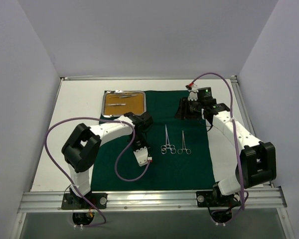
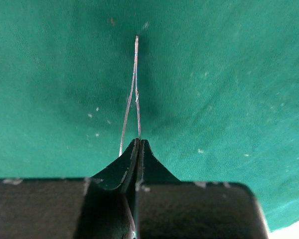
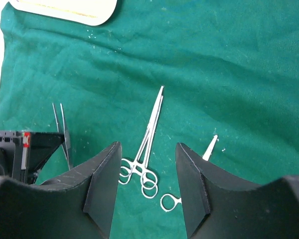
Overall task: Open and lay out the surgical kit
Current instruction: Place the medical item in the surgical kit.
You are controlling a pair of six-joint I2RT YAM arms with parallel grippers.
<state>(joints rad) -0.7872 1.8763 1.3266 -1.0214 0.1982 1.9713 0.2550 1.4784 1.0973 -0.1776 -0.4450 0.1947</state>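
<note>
Left gripper (image 2: 138, 144) is pinching one pair of tweezers (image 2: 135, 89), with its fingers pressed fully together. The thin legs are sticking out in front of it, low over the green cloth (image 2: 229, 89); I cannot tell whether the tip is touching. In the top view this is happening to the left of the left clamp (image 1: 167, 141) and the right clamp (image 1: 183, 142). They are lying side by side in the middle of the cloth, not touching, with their rings toward the near edge. Right gripper (image 3: 148, 145) is hanging over the cloth with its fingers half spread and is holding nothing.

I am judging that the tweezers are being laid down beside the clamps. To do this well, the arm should be lowering until the whole length is resting flat, parallel to the clamps and with a clear gap from the left one. Then the fingers should be opening slowly and rising straight up, so that nothing is dragging the cloth.

The steel tray (image 1: 135, 109) is sitting at the far left corner of the cloth. Inside, one thin straight piece, probably the second tweezers, is lying on the orange-brown bottom. Something shiny near the far wall is too small to name.
</note>
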